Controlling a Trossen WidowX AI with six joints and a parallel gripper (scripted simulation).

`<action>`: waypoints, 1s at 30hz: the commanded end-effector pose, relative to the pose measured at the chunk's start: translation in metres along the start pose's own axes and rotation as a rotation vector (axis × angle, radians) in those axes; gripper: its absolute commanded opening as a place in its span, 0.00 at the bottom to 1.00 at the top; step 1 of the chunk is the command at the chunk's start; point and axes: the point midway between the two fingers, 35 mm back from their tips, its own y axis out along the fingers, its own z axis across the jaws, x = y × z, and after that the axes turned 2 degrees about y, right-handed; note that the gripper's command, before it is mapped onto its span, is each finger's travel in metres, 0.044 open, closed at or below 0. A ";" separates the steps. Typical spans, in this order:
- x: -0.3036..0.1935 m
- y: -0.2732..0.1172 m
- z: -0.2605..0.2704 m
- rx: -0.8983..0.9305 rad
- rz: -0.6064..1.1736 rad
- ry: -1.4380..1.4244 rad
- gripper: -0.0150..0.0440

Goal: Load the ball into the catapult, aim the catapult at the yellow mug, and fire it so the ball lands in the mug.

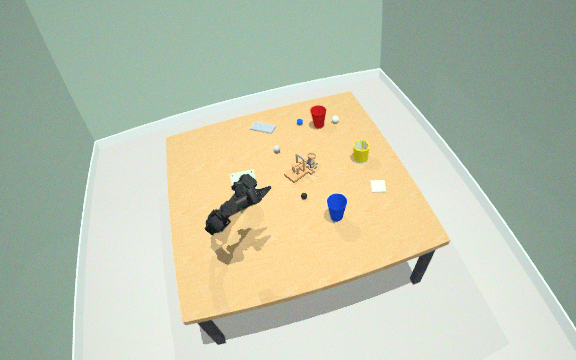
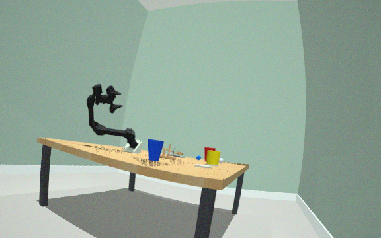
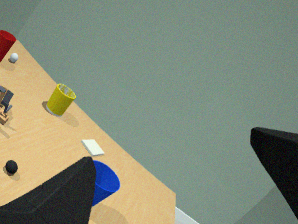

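Observation:
A small wooden catapult [image 1: 298, 172] stands mid-table, partly visible at the left edge of the wrist view [image 3: 5, 97]. I cannot tell whether its cup holds anything. The yellow mug [image 1: 361, 152] [image 2: 213, 158] [image 3: 60, 101] stands upright beyond it. Loose balls lie around: a black ball [image 1: 304, 196] [image 3: 11, 167] near the catapult, a grey-white ball [image 1: 276, 149] behind it, a blue ball [image 1: 299, 121] [image 2: 198, 158] and a white ball [image 1: 335, 119] [image 2: 221, 160] [image 3: 14, 58] near the red cup. My gripper [image 2: 122, 100] [image 3: 176, 151] is wide open and empty, high above the table.
A blue cup [image 1: 337, 207] [image 2: 155, 150] [image 3: 106, 182] stands on the near side of the black ball. A red cup [image 1: 318, 117] [image 2: 209, 153] [image 3: 5, 45] stands at the far side. A white square [image 1: 378, 186] [image 3: 93, 147] and a pale flat slab [image 1: 263, 127] lie on the table.

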 end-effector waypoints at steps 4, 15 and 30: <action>0.023 0.066 0.007 0.201 0.063 0.142 1.00; 0.053 0.153 0.041 0.465 0.222 0.339 1.00; 0.089 0.251 0.132 0.756 0.572 0.534 1.00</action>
